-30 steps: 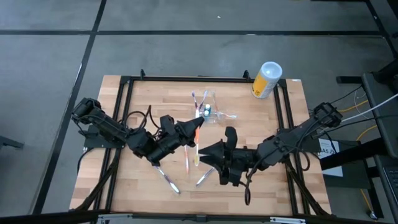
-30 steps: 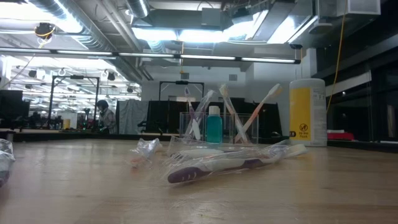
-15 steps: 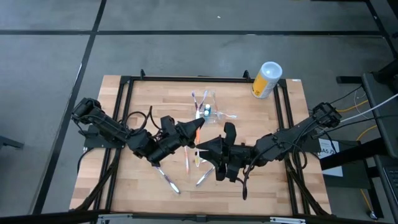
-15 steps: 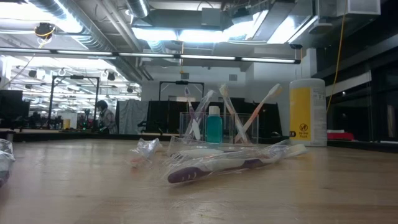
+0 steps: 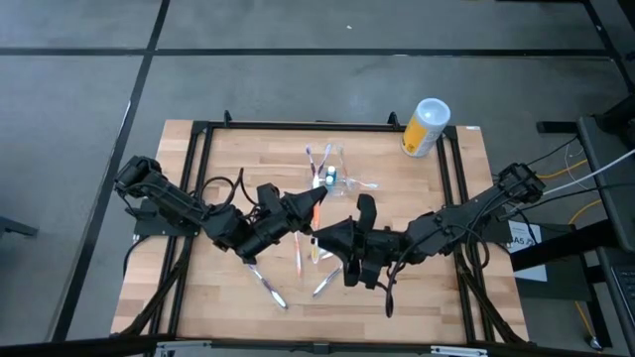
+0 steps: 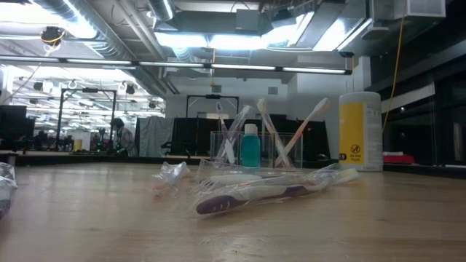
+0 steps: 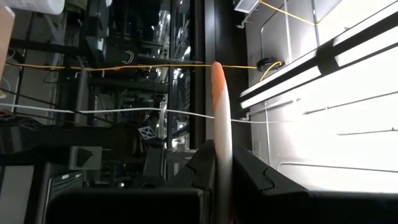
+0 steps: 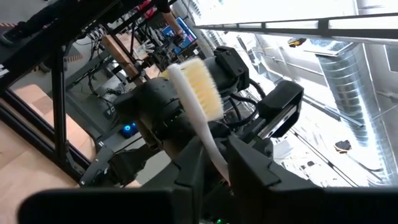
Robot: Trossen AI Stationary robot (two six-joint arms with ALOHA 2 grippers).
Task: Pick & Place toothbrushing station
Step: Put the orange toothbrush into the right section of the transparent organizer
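The toothbrushing station (image 5: 332, 175), a clear holder with upright brushes and a blue-green bottle, stands on the table's far middle and also shows in the low view (image 6: 251, 149). Above the table's middle, my left gripper (image 5: 314, 205) is shut on a toothbrush (image 7: 219, 106) with a white shaft and an orange end. Facing it closely, my right gripper (image 5: 319, 236) is closing on a toothbrush whose white head with pale bristles (image 8: 196, 84) sticks out past its fingers. I cannot tell whether both are at one brush. My left gripper (image 7: 222, 155) pinches the white shaft (image 7: 222, 142) between its two fingers, below the orange end. That end (image 5: 318, 197) sticks out beyond the fingers, clear of the table. My right gripper (image 8: 214, 158) is closing on the thin white neck (image 8: 211, 146) below the bristled head, between its two fingers. It comes roughly level from the table's right. The head juts past the fingertips toward the left arm, lifted clear.
A yellow canister with a white lid (image 5: 425, 127) stands at the far right (image 6: 360, 131). Several wrapped toothbrushes lie on the wood under and in front of the grippers (image 5: 301, 253) (image 5: 268, 288) (image 6: 255, 193). A black frame (image 5: 298, 126) rims the table.
My right gripper has edged a little toward the table's far side, closer to my left gripper. Nothing on the table has moved.
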